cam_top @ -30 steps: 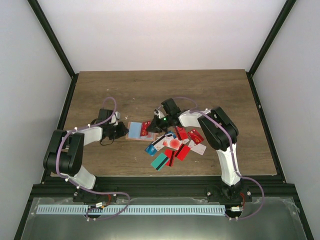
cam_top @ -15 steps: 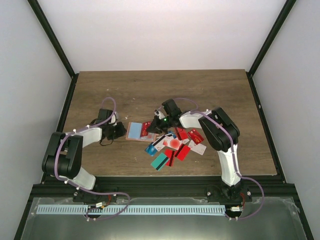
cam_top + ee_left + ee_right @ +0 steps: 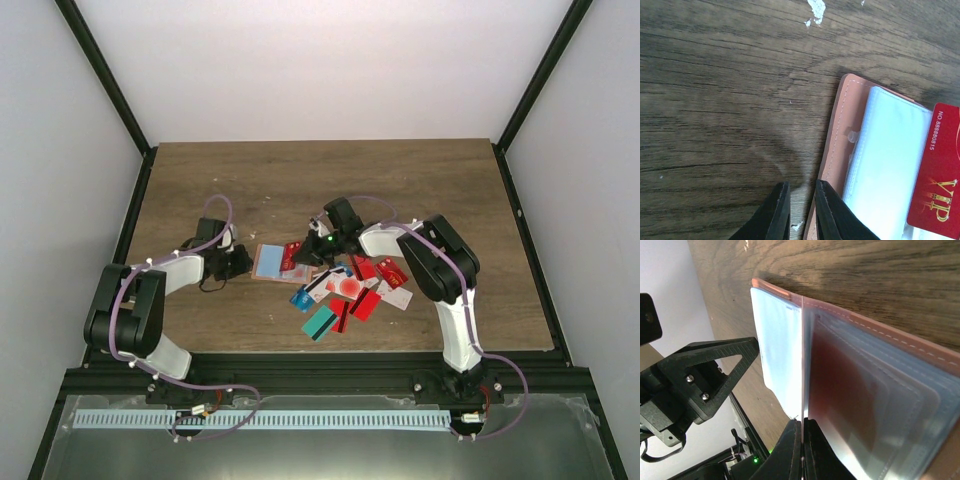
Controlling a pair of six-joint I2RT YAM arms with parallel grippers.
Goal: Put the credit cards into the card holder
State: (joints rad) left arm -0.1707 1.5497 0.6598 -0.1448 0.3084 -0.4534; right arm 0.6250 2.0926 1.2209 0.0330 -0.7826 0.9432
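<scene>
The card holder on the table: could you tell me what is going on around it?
The card holder lies open. The left pincer, jaws barely apart, sits at its left edge. The right pincer is shut on a thin leaf over it, sleeve or card I cannot tell. A red VIP card overlaps its sleeves; more credit cards wait loose beside.

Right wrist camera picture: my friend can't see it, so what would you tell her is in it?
The right gripper is shut on what looks like a thin card seen edge-on, reaching over the open salmon-brown card holder with its clear plastic sleeves. The holder lies on a dark wooden table.
</scene>
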